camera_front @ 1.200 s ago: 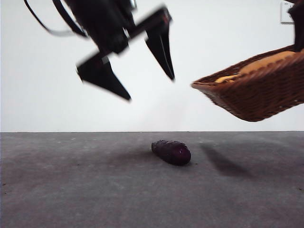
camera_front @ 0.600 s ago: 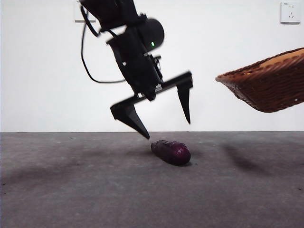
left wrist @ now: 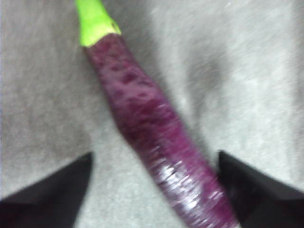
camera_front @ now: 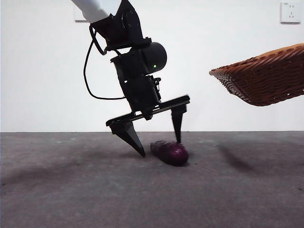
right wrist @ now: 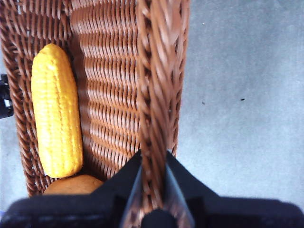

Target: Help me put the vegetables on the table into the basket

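The dark-purple glossy vegetable (camera_front: 170,152) lies on the dark-grey table (camera_front: 71,190); the left wrist view shows it long, with a green stem end (left wrist: 156,137). My left gripper (camera_front: 159,145) is open, low over it, one jaw on each side, tips near the table (left wrist: 152,190). My right gripper (right wrist: 153,190) is shut on the braided rim of the brown wicker basket (right wrist: 114,95), held tilted in the air at the right of the front view (camera_front: 266,80). The yellow corn cob (right wrist: 56,109) and the brown potato (right wrist: 73,185) lie inside the basket.
A white wall with a socket (camera_front: 290,12) stands behind the table. The table surface (right wrist: 237,95) below the basket is bare grey.
My left gripper has come down from high above the table and now straddles the purple vegetable. The basket has shifted slightly at the right, still held up.
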Controlling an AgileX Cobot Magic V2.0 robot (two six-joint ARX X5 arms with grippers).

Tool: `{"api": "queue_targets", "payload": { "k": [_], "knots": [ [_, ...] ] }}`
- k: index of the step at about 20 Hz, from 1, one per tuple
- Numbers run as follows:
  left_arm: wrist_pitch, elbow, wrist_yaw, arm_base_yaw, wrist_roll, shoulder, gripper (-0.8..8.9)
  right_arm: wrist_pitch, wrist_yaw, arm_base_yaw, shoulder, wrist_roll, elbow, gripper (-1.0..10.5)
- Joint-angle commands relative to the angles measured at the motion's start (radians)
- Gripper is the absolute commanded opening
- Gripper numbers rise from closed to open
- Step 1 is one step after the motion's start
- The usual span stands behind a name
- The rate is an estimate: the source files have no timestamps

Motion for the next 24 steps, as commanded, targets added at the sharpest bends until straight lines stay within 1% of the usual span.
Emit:
{"api": "queue_targets", "payload": {
  "k": [1, 2, 5, 8, 10, 12, 14, 18, 21, 24],
  "knots": [
    [-0.008, -0.002, -0.004, 0.002, 0.026, 0.014, 2.43, -0.017, -0.019, 0.001, -0.008, -0.010, -0.008, -0.2],
    [-0.011, -0.002, -0.004, 0.003, 0.027, 0.014, 1.99, -0.018, -0.019, 0.001, -0.008, -0.010, -0.008, -0.2],
    [-0.010, -0.002, -0.008, 0.003, 0.055, 0.014, -0.18, -0.018, -0.019, 0.001, -0.008, -0.010, -0.008, -0.2],
    [-0.003, 0.002, 0.002, 0.003, 0.057, 0.012, -0.10, -0.019, -0.019, 0.001, -0.008, -0.010, -0.008, -0.2],
    [-0.013, 0.005, 0.060, 0.014, 0.080, -0.008, -0.09, -0.021, -0.019, 0.001, -0.008, -0.010, -0.008, -0.2],
    [-0.048, 0.020, 0.079, 0.022, 0.116, -0.045, -0.09, -0.021, -0.019, 0.002, -0.008, -0.010, -0.008, -0.2],
    [-0.063, 0.021, 0.076, 0.026, 0.152, -0.109, -0.09, -0.021, -0.021, 0.005, -0.008, -0.010, -0.008, -0.2],
    [-0.071, 0.021, 0.076, 0.021, 0.179, -0.277, -0.09, -0.023, -0.023, 0.018, -0.008, -0.006, -0.008, -0.2],
    [-0.089, 0.021, 0.077, -0.009, 0.237, -0.387, -0.09, -0.024, -0.022, 0.074, -0.008, 0.004, -0.008, -0.2],
    [-0.116, 0.021, 0.077, -0.045, 0.248, -0.457, -0.09, -0.024, -0.022, 0.167, -0.008, 0.037, -0.008, -0.2]
  ]
}}
